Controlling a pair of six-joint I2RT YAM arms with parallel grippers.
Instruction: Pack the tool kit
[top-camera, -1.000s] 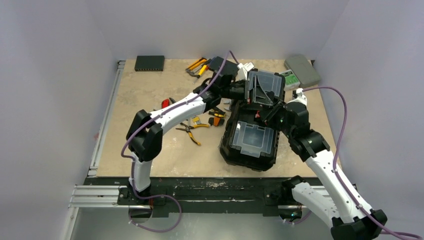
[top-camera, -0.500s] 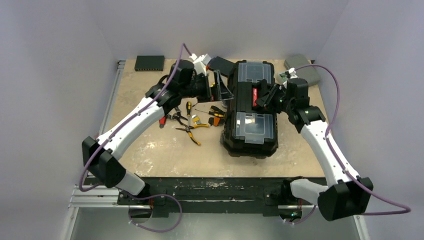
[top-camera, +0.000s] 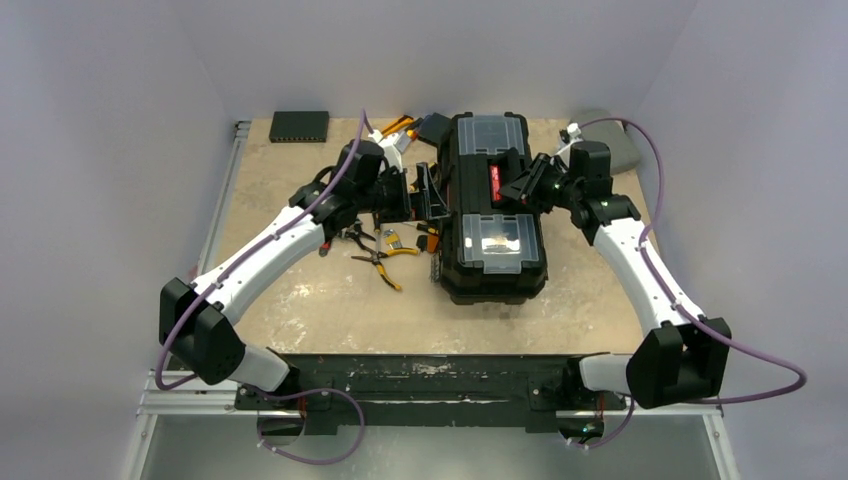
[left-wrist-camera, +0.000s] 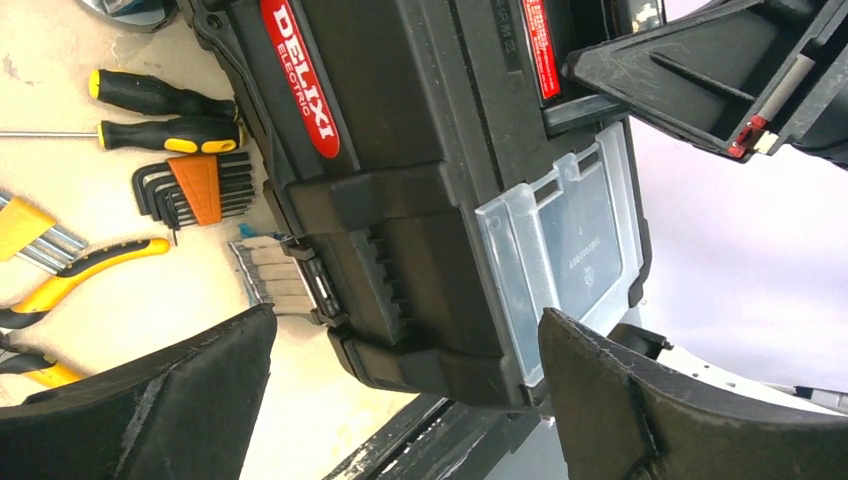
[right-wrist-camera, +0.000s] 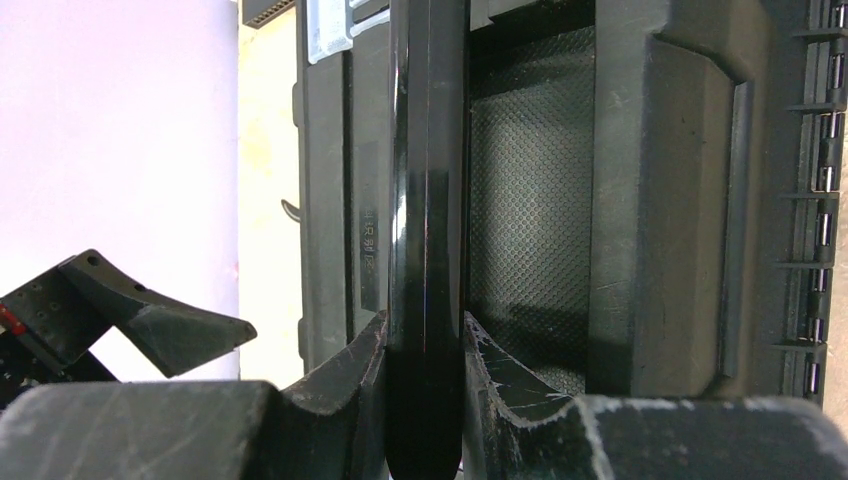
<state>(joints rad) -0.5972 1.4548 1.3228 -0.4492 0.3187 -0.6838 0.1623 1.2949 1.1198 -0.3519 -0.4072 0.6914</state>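
Pale walls close in a scuffed beige worktop (top-camera: 300, 300). Your black toolbox (top-camera: 490, 275) lies on it just right of centre in the overhead frame. Its long axis runs from the far edge toward the bottom of the picture, and the lid is down. One clear-lidded compartment (top-camera: 488, 130) sits at the upper end and another (top-camera: 497, 235) at the lower end, with the red-labelled lid handle (top-camera: 493, 180) between them.

Your right fingers (top-camera: 517, 186) reach in from the right and pinch that lid handle. In the right wrist view the glossy black bar is squeezed between both pads (right-wrist-camera: 345, 385).

Your left fingers (top-camera: 428, 195) are spread wide, just beside the toolbox's left flank at about mid-length. You cannot tell from these views whether they touch it. In the left wrist view the box's side, with its red DELIXI label (left-wrist-camera: 300, 75), fills the upper middle of the frame above the two parted tips.

Loose hand tools lie on the worktop left of the toolbox:
- Two yellow-and-black screwdrivers (left-wrist-camera: 160, 95) lie side by side.
- A set of hex keys (left-wrist-camera: 195, 190) in an orange holder is just below them.
- Yellow-handled pliers (top-camera: 385, 255) lie lower in the overhead frame.
- More yellow-handled tools (top-camera: 395, 130) rest near the top edge of the worktop.

A flat black box (top-camera: 298, 125) sits at the upper left of the worktop. A grey case (top-camera: 622, 150) sits at the upper right, partly hidden behind the right arm.
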